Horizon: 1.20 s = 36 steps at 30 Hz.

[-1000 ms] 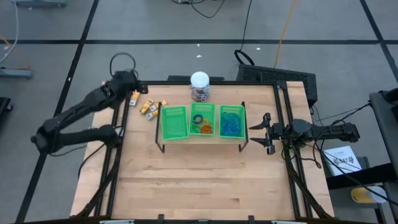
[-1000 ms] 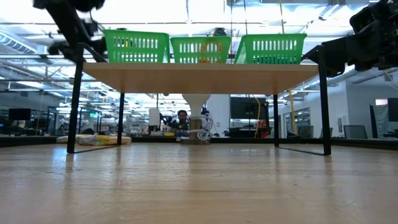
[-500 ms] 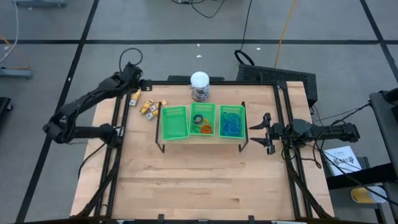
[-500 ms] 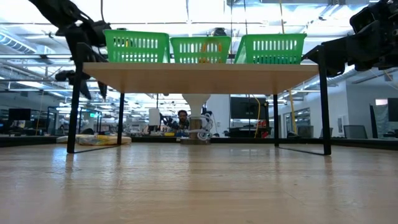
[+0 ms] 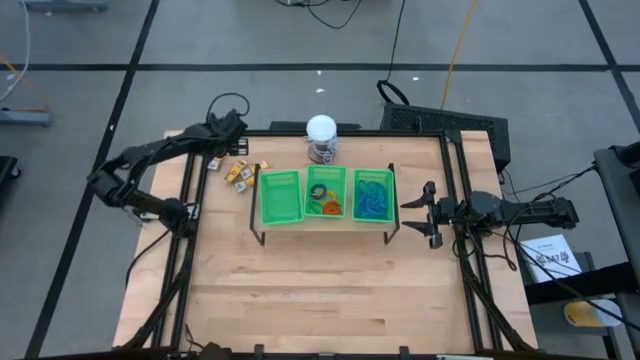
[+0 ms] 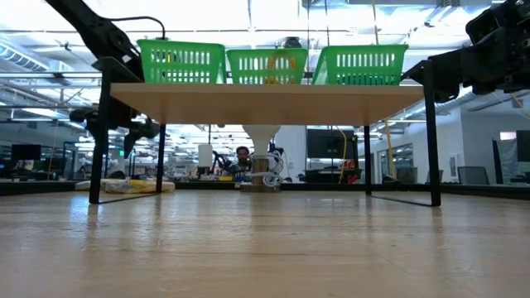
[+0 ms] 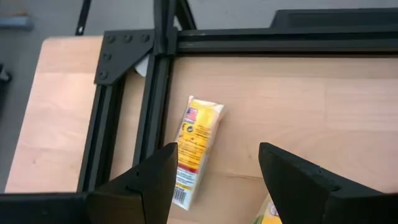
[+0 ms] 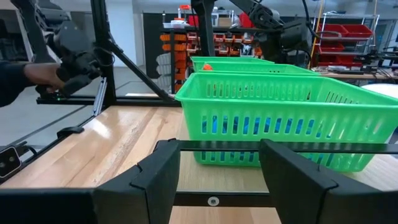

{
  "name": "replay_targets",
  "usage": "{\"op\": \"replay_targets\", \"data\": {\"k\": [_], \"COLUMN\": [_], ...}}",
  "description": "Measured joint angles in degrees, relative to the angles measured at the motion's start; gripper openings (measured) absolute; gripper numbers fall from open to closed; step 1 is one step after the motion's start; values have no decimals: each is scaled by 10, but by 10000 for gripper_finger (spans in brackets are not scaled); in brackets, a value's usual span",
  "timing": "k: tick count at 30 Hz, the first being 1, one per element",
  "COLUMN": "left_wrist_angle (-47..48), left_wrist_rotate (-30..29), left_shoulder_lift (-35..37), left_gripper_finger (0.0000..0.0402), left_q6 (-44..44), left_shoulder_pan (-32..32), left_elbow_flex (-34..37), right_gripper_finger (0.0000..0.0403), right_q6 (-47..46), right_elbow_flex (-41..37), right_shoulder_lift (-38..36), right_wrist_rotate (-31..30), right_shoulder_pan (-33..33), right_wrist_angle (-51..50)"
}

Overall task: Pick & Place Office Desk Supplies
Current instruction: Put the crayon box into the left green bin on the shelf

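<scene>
Overhead, wooden table (image 5: 300, 290) on grey floor (image 5: 60, 290).

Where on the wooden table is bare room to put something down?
The wide wooden table in front of the three green baskets is bare. It is crowded behind the baskets: yellow-and-white packets under the left gripper, and a white-topped jar.

Table (image 5: 320, 290): pale wood planks with visible grain and a light sheen. Frame rails (image 7: 155, 93): matt black metal, bolted at the corner plates. Baskets (image 8: 280, 118): glossy green slatted plastic. Yellow-and-white packet (image 7: 193, 149): shiny printed wrapper. Left gripper (image 7: 214, 180) and right gripper (image 8: 214, 180): fingers of smooth, matt dark plastic. Jar (image 5: 321, 138): smooth white top.
</scene>
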State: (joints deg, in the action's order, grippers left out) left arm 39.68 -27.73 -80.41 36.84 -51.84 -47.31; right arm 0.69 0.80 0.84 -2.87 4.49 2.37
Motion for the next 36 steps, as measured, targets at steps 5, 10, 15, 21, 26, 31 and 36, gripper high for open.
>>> {"op": "replay_targets", "data": {"k": [5,10,15,21,26,31,36], "left_wrist_angle": [11,9,5,13,13,27,41], "left_wrist_rotate": [-8,-57,-103,-113,-102,-79,-113], "left_shoulder_lift": [-34,-80,-129,-154,-153,-155,-170], "left_gripper_finger": [237,236,236,236,236,207,149], "left_q6": [33,40,51,44,30,7,7], "left_shoulder_pan": [9,15,25,28,27,31,34], "left_elbow_flex": [2,7,8,5,4,4,4], "right_gripper_finger": [212,212,212,212,212,212,212], "right_q6": [0,0,0,0,0,0,0], "right_elbow_flex": [0,0,0,0,0,0,0], "right_shoulder_lift": [0,0,0,0,0,0,0], "right_wrist_rotate": [0,-1,0,0,0,0,0], "right_shoulder_pan": [0,0,0,0,0,0,0], "right_wrist_angle": [0,0,0,0,0,0,0]}}
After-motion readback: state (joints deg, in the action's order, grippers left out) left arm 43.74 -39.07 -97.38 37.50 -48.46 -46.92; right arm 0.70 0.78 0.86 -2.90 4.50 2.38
